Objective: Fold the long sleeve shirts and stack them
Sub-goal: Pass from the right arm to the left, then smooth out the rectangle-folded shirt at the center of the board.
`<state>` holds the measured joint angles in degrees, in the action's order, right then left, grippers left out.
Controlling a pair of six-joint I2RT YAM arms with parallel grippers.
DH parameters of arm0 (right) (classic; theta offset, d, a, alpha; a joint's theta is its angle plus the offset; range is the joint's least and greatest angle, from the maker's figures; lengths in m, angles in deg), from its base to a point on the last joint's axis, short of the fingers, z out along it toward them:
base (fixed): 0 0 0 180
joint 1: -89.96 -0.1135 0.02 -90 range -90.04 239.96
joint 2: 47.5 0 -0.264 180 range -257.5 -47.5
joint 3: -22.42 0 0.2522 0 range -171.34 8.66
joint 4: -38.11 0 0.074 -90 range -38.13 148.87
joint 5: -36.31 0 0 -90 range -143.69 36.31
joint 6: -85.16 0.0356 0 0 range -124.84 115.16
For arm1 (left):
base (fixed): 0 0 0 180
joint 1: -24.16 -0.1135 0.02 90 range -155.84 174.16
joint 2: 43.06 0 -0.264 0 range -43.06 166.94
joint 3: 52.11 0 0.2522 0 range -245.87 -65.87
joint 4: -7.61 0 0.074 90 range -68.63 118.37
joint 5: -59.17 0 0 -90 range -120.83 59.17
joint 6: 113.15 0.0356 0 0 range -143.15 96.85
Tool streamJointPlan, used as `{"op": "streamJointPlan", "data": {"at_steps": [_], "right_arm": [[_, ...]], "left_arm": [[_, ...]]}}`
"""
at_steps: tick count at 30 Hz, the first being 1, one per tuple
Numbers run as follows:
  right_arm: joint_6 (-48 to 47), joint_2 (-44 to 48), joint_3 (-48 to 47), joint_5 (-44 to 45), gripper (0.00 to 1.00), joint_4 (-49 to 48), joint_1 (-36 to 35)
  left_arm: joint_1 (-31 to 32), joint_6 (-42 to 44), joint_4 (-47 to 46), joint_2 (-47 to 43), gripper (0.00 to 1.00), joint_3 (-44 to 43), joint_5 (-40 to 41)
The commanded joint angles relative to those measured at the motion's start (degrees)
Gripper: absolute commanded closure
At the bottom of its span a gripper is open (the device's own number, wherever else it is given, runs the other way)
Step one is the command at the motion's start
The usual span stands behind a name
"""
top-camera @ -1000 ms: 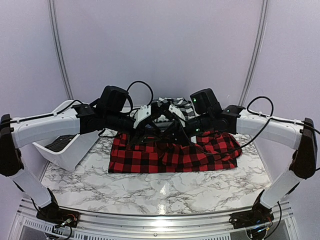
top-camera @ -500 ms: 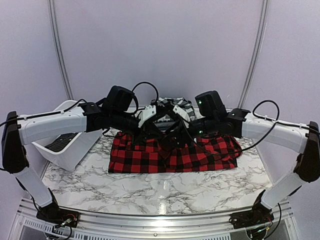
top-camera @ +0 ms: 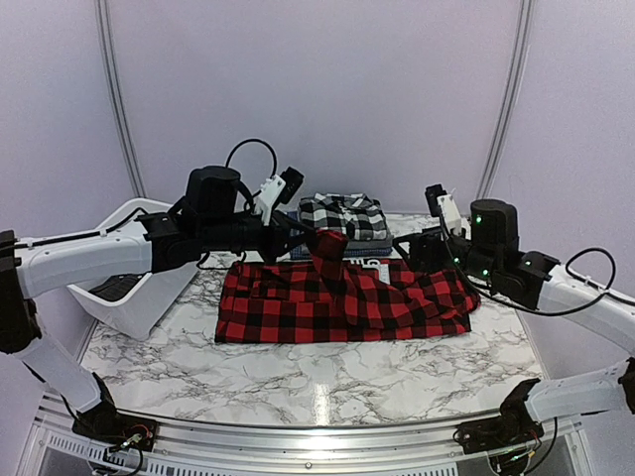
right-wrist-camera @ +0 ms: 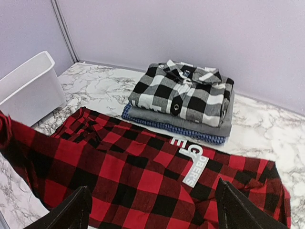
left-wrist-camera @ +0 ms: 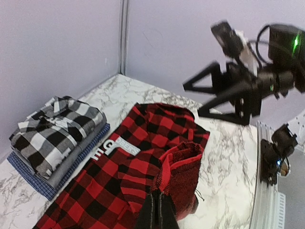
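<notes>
A red-and-black check shirt (top-camera: 342,300) lies spread across the middle of the marble table (top-camera: 298,382). My left gripper (top-camera: 314,238) is shut on a fold of its cloth (left-wrist-camera: 183,174) and holds it up above the rest of the shirt (left-wrist-camera: 138,162). My right gripper (top-camera: 417,248) hangs open over the shirt's right end, with nothing between its fingers (right-wrist-camera: 71,212). Behind it sits a folded stack of shirts (top-camera: 343,215): black-and-white plaid on top (right-wrist-camera: 183,90), then grey, with blue at the bottom.
A white plastic tub (top-camera: 134,288) stands at the table's left side, under the left arm. In the left wrist view the right gripper (left-wrist-camera: 193,100) shows open over the table's far edge. Grey walls close in behind the stack.
My right gripper has opened and pulled back to the right, away from the shirt's middle. My left gripper has shut on the red cloth and raised it.
</notes>
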<state>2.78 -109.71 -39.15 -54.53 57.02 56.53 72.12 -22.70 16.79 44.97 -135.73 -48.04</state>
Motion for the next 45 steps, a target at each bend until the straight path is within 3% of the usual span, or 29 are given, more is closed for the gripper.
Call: {"op": "streamJointPlan", "data": {"at_steps": [1, 6, 11, 17, 25, 31, 45], "right_arm": [[8.3, 1.4, 4.4, 0.5, 0.15, -0.9, 0.4], [14.9, 4.0, 10.5, -2.4, 0.16, -1.2, 0.7], [19.0, 7.9, 14.4, -0.5, 0.25, 0.0, 0.7], [21.0, 12.6, 16.2, 2.5, 0.45, 2.5, 0.7], [23.8, 11.4, 20.2, -7.6, 0.73, -2.1, 0.6], [26.3, 5.5, 21.7, -10.5, 0.73, -8.9, -0.3], [32.4, -14.1, 16.3, -4.7, 0.72, -19.8, 1.6]], "left_arm": [[0.0, -7.8, -7.4, 0.0, 1.00, -5.8, 8.7], [-0.2, -10.9, -7.7, 6.5, 1.00, -14.6, 14.1], [-0.2, -14.0, -7.8, 12.6, 1.00, -20.5, 18.7], [-0.2, -15.3, -8.9, 18.9, 1.00, -27.2, 17.9], [-0.3, -16.7, -10.3, 23.6, 1.00, -32.0, 21.9], [-1.3, -20.0, -11.7, 25.3, 1.00, -35.0, 25.6], [-1.7, -24.1, -12.5, 28.7, 1.00, -37.2, 20.8]]}}
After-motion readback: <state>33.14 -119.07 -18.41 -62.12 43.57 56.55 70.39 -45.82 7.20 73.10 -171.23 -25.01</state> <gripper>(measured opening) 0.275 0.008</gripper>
